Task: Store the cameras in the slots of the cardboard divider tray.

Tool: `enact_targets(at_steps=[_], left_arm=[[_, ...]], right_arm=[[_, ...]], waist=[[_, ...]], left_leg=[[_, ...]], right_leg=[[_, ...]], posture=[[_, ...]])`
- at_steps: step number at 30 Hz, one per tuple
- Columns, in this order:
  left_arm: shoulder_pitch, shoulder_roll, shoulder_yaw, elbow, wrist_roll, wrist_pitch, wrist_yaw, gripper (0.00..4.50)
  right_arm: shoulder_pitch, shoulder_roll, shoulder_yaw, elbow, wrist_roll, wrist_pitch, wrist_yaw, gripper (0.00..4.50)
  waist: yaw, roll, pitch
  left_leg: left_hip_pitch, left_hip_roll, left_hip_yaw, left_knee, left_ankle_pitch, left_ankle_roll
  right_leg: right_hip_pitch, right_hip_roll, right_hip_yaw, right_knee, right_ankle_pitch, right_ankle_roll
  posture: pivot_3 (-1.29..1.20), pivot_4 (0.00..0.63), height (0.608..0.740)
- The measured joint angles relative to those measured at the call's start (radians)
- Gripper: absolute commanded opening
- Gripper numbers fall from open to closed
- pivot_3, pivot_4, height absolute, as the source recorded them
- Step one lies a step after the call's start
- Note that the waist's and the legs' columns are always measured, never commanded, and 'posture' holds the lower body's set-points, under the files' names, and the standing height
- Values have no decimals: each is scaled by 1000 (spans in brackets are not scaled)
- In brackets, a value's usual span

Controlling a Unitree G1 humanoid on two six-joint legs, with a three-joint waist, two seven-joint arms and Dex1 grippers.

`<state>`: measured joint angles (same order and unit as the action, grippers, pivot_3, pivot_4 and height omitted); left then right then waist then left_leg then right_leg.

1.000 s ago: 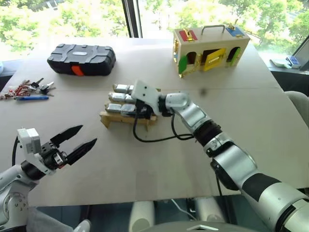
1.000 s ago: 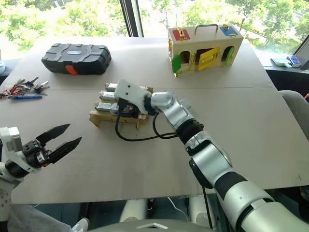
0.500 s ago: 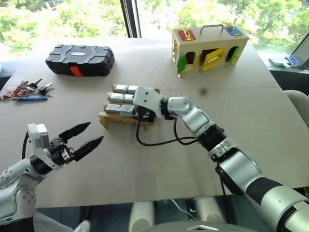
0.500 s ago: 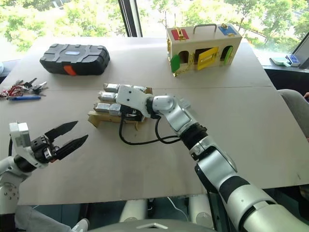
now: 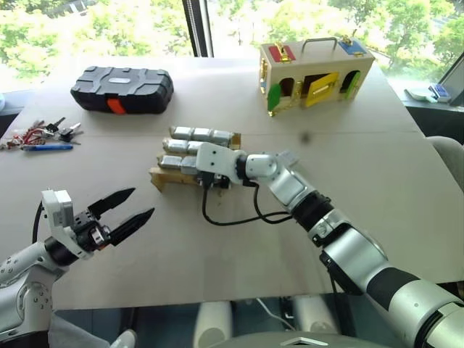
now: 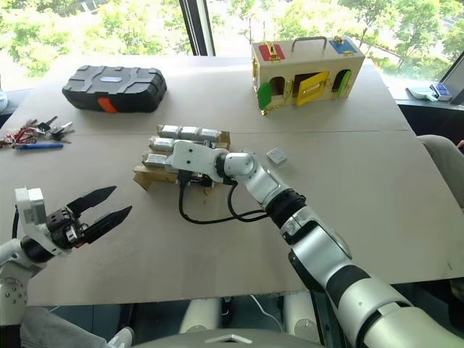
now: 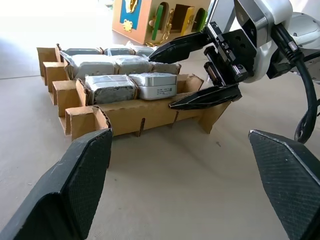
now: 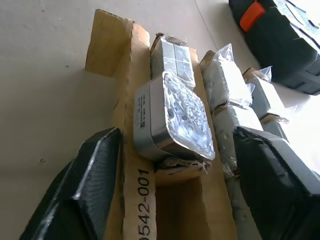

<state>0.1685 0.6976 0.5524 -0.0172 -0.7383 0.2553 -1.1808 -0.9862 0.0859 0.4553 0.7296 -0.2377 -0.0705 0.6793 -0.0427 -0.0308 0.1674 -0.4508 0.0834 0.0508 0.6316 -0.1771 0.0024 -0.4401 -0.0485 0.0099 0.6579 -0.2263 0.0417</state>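
While the left gripper (image 5: 123, 206) hangs over the bare worktop (image 5: 217, 261) with its jaws wide apart, the cardboard divider tray (image 5: 163, 177) sits mid-worktop, its cameras (image 5: 192, 134) filling all but one of the slots; the right gripper (image 7: 202, 70) hovers at the tray's front corner, jaws apart and empty, astride a seated camera (image 8: 167, 117)

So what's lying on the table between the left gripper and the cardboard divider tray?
Nothing: between the left gripper and the cardboard divider tray there is bare tabletop, as the left eye view and the left wrist view show.
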Motion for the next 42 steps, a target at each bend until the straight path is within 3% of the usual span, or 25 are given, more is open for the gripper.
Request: enact_targets(at_steps=[5,7,23,27,42], left_arm=[[11,2,2,-13,-1,1,6,4500],[15,1,3,-13,-1,2,8,4500],[29,1,3,-35,-5,2,15,4500],[30,1,2,-36,-5,2,15,4500],[57,-5,2,-52,-10,2,16,4500]], right_arm=[[0,0,-1,1,-4,-3,1,2509],[0,0,-1,1,-1,-3,8,1740],[-2,1,-13,-14,21,26,28,1740],[-2,1,-31,-38,42,53,47,694],[-9,-1,-50,-77,85,159,102,682]], waist=[[0,0,0],[0,0,0],[0,0,0],[0,0,0],[-1,0,0]], left_leg=[[0,0,0,0,0,0],[0,0,0,0,0,0],[0,0,0,0,0,0],[0,0,0,0,0,0],[0,0,0,0,-1,-1]], right_leg=[[0,0,0,0,0,0],[0,0,0,0,0,0],[0,0,0,0,0,0],[0,0,0,0,0,0],[0,0,0,0,0,0]], posture=[[0,150,740],[0,150,740],[0,150,740],[0,150,740],[0,150,740]])
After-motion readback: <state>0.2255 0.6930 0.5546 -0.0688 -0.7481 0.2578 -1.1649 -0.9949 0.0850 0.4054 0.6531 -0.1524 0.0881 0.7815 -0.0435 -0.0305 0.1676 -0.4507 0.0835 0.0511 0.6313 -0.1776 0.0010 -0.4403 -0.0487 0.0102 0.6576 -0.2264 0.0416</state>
